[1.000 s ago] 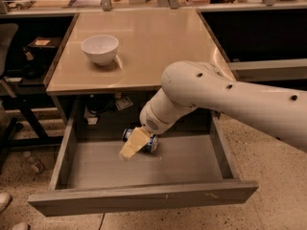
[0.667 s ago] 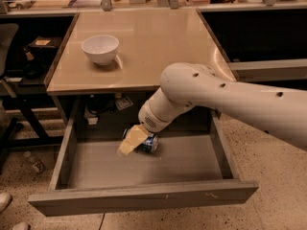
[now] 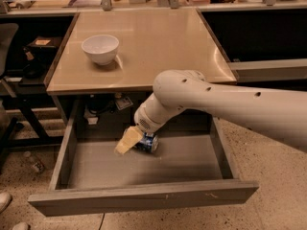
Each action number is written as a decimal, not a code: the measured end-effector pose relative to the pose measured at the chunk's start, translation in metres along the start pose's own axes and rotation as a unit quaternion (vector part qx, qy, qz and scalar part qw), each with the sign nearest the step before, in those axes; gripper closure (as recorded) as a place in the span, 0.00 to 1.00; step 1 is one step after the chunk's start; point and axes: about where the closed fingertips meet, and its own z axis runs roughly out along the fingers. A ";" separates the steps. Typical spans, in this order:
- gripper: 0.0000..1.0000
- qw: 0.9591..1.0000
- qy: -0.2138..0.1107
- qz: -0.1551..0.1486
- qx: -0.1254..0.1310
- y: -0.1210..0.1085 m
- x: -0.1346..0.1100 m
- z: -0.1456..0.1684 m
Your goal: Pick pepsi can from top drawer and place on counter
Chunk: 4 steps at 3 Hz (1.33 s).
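The pepsi can [image 3: 148, 142] lies on its side on the floor of the open top drawer [image 3: 144, 196], near the drawer's back middle. My gripper [image 3: 128, 140] reaches down into the drawer from the right, its tan tip just above the can's left side and partly covering it. The white arm [image 3: 225, 104] crosses over the front right corner of the beige counter [image 3: 158, 42], which lies above and behind the drawer.
A white bowl [image 3: 100, 48] stands on the counter's left part. Under the counter, behind the drawer, hang cables and a small box [image 3: 103, 110]. A dark chair and frame [image 3: 19, 80] stand to the left. A shelf edge [image 3: 268, 68] runs on the right.
The gripper tip has shifted slightly left at the can. The can has barely moved and still lies on the drawer floor.
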 end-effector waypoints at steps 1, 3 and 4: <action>0.00 1.000 -0.001 0.001 0.010 -0.011 0.000 0.015; 0.00 1.000 0.002 -0.003 0.027 -0.033 0.005 0.035; 0.00 0.999 0.006 0.000 0.033 -0.042 0.014 0.040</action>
